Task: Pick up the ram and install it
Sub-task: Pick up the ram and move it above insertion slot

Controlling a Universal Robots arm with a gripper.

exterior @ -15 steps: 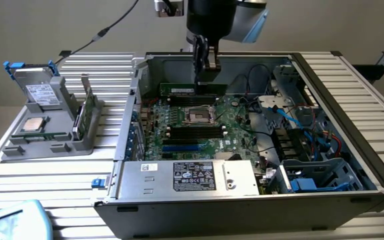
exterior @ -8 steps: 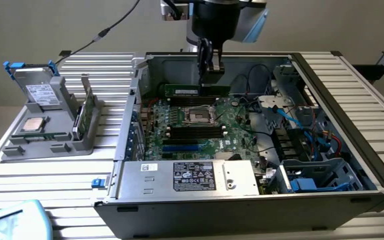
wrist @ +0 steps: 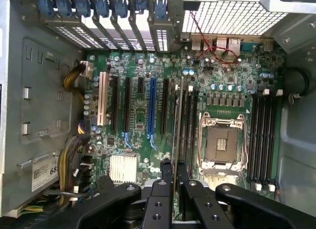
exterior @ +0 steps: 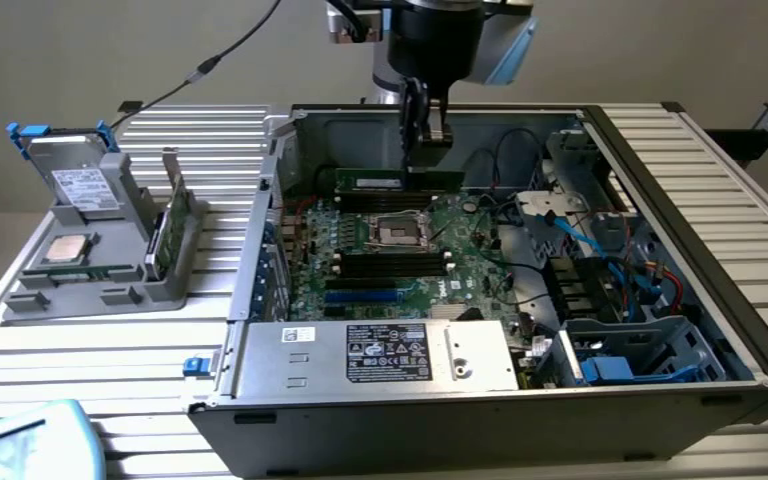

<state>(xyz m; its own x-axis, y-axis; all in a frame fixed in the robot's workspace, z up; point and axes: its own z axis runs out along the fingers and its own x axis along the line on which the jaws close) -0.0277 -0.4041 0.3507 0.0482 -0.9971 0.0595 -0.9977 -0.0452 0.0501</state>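
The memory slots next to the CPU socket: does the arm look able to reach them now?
Probably yes: the case lies open, the pincer holds the ram right over the slots, and I see no cable across them.

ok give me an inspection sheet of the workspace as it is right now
surface: slatted metal table, bearing an open computer case and a grey fixture
job's things: the ram held on edge over the motherboard, at the slots beside the CPU socket; seated or not, cannot tell
clutter: hard drive, CPU chip and second green board in the fixture
grippers: gripper shut on the ram
cables: black cable off the arm; blue and red wires inside the case
surroundings: plain wall; pale blue object at the near corner
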